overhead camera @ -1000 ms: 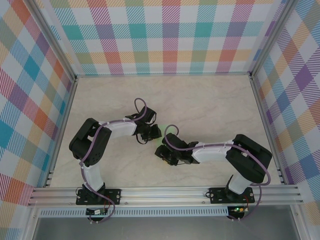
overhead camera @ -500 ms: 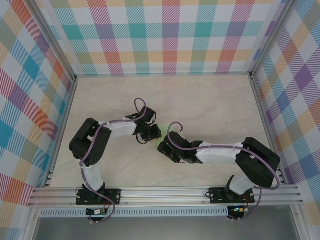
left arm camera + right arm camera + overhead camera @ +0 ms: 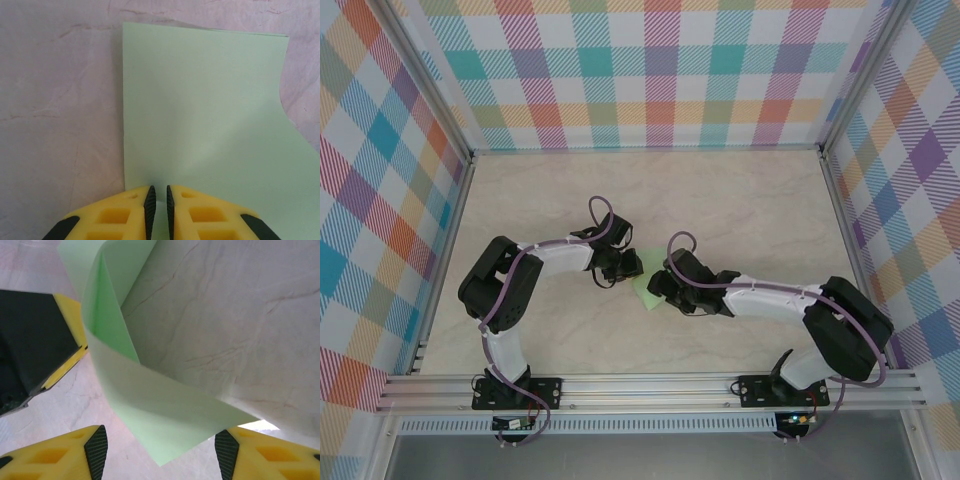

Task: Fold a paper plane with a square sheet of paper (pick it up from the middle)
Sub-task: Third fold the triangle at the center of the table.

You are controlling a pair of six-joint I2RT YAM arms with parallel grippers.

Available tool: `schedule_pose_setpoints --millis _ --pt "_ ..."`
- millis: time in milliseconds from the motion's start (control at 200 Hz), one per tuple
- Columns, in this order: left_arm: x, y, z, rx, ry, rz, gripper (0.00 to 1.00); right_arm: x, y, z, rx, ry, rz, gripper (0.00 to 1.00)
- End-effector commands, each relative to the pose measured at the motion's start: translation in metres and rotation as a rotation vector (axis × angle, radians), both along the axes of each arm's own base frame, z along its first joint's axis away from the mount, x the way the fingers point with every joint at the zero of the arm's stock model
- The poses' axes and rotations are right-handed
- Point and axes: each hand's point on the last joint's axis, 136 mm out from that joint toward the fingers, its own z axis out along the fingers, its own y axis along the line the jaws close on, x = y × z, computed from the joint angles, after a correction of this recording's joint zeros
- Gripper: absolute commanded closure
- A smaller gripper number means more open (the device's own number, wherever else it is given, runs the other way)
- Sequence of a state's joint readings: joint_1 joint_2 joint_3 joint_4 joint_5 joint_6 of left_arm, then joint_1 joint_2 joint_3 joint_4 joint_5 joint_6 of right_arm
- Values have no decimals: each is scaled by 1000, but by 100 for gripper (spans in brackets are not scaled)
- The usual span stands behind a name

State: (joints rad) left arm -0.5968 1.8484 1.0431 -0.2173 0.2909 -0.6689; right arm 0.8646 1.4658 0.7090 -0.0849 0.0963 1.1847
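The square sheet of paper [image 3: 200, 110] is pale green and plain. My left gripper [image 3: 158, 199] is shut on its near edge, the two black pads almost touching with paper between them. In the right wrist view the sheet [image 3: 160, 415] is lifted and curled, one corner hanging down between the wide-apart fingers of my open right gripper [image 3: 161, 455]; the left gripper's black and yellow body [image 3: 30, 350] is at the left. From above, a small piece of the sheet [image 3: 645, 294] shows between the left gripper [image 3: 630, 266] and the right gripper [image 3: 658, 284], mid-table.
The pale marbled table [image 3: 740, 200] is walled by checked panels on three sides, with an aluminium rail [image 3: 650, 385] along the near edge where both arm bases are bolted.
The right gripper has moved up and right, still at the paper. More of the green sheet now shows below the grippers. The left arm has stayed put.
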Motion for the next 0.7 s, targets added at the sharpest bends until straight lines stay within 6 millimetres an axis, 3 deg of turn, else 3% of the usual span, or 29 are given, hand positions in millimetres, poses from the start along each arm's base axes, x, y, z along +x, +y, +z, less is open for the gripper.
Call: schedule_pose_setpoints --millis 0,180,415,695 --pt "-23 21 -29 84 116 21 82 7 2 16 4 -43 60 38" --pt "-23 21 -29 85 116 22 82 18 1 20 58 -57 112 34" --pt "-22 21 -29 86 116 23 82 23 18 22 91 -58 274 33" --pt "-23 22 -29 90 116 23 82 31 12 21 85 -65 310 28"
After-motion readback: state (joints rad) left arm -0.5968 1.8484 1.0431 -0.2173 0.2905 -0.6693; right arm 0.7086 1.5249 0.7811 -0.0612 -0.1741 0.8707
